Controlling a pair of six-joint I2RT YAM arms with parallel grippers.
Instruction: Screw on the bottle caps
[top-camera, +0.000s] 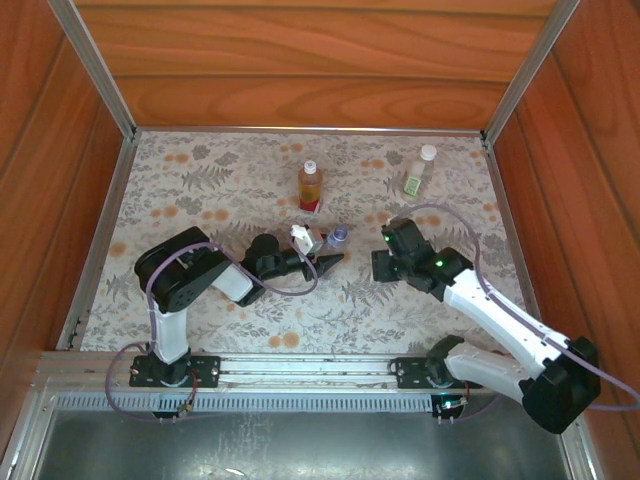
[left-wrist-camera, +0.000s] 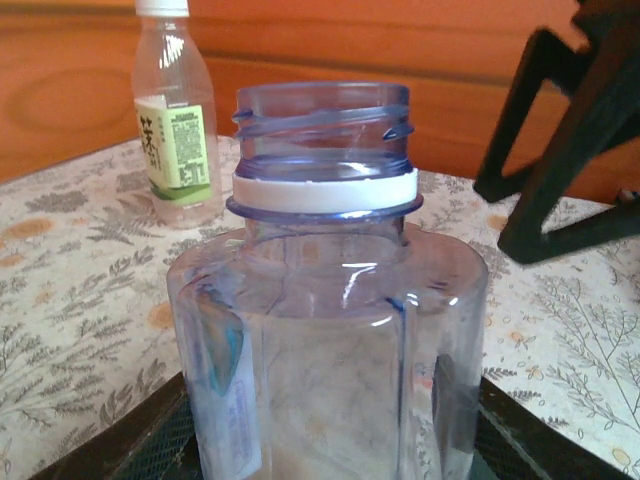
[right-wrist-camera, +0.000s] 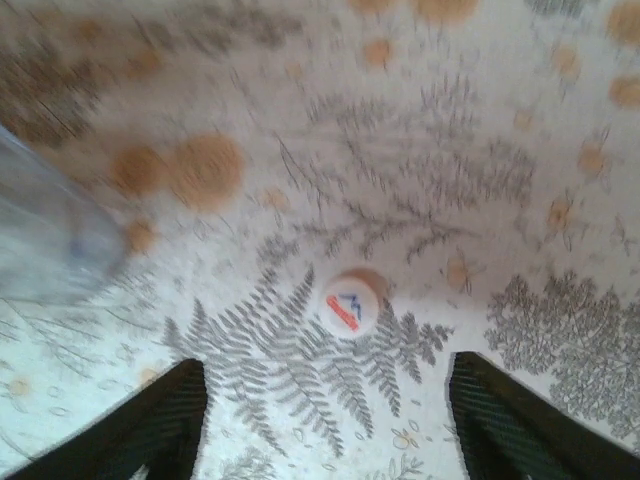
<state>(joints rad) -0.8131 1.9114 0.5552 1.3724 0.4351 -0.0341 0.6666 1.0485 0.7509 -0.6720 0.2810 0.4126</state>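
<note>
My left gripper (top-camera: 328, 252) (left-wrist-camera: 330, 445) is shut on the plain bluish bottle (top-camera: 337, 238) (left-wrist-camera: 330, 300), held upright by its body. The threaded neck is bare, with a white ring under the threads. My right gripper (top-camera: 392, 250) (right-wrist-camera: 340, 420) points down at the table just right of that bottle, jaws open with nothing between them. A white bottle cap (right-wrist-camera: 352, 302) with a red and blue mark lies flat on the cloth just ahead of its fingertips. The green-label bottle (top-camera: 416, 178) (left-wrist-camera: 177, 130) stands capped at the back right. The amber bottle (top-camera: 310, 187) stands at the back centre.
The table has a floral cloth (top-camera: 200, 190) and is boxed in by wooden walls (top-camera: 300, 60) at the back and sides. A metal rail (top-camera: 300, 368) carries the arm bases at the near edge. In the left wrist view the right gripper's black fingers (left-wrist-camera: 560, 150) hang close to the right of the bottle neck.
</note>
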